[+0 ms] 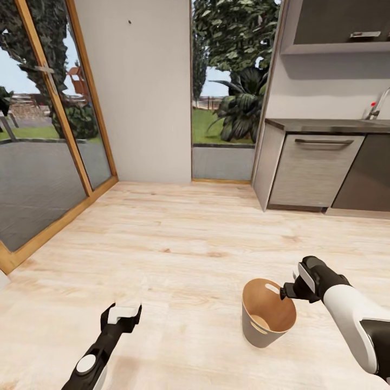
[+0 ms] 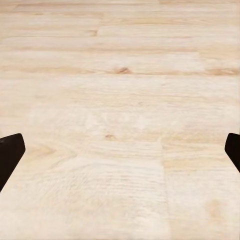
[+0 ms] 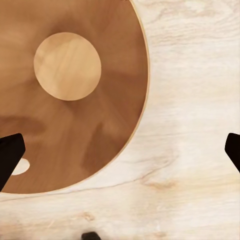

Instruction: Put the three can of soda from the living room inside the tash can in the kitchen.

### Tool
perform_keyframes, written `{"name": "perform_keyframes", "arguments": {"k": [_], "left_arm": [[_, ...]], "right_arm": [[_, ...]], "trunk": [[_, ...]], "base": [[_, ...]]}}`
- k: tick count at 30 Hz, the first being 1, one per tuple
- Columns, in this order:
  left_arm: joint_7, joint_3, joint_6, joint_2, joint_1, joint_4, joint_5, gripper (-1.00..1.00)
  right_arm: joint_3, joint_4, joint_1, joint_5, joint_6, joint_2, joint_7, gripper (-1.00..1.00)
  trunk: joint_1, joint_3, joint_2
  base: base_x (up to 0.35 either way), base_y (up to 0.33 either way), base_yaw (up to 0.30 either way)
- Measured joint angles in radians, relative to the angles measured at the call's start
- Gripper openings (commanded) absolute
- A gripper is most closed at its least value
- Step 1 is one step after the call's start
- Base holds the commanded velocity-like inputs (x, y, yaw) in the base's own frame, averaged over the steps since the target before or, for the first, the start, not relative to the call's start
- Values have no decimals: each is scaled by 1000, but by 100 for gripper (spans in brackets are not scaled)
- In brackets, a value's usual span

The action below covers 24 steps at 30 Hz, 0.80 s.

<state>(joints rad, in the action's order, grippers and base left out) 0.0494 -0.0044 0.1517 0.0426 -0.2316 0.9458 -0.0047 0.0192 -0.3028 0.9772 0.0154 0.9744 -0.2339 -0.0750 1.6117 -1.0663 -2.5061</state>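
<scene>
Right pincer (image 1: 286, 292) spread wide and empty, poised at the rim of the tash can (image 1: 269, 326), fingertips (image 3: 11, 155) straddling rim and pale wood floor (image 1: 179, 233). Left pincer (image 1: 123, 315) likewise spread and empty, low over bare boards. Can upright on the kitchen floor, brown inside bare to the bottom, no soda visible. Probably time to back off cleanly: lift straight up, clear of the rim, without tipping the light can, then off toward the living room.
</scene>
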Motion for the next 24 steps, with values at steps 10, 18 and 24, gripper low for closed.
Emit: {"name": "perform_keyframes", "arguments": {"k": [10,18,24], "left_arm": [[2,0,-3,0,0,-11,-1,100],[2,0,-6,0,0,-14,0,100],[2,0,-6,0,0,-10,1,100]], "right_arm": [[0,1,0,0,0,-2,0,100],[0,-2,0,1,0,-6,0,100],[1,-2,0,1,0,-7,0,100]], "trunk": [[0,0,0],[0,0,0],[0,0,0]], "base": [[88,0,0],[202,0,0],[36,0,0]]}}
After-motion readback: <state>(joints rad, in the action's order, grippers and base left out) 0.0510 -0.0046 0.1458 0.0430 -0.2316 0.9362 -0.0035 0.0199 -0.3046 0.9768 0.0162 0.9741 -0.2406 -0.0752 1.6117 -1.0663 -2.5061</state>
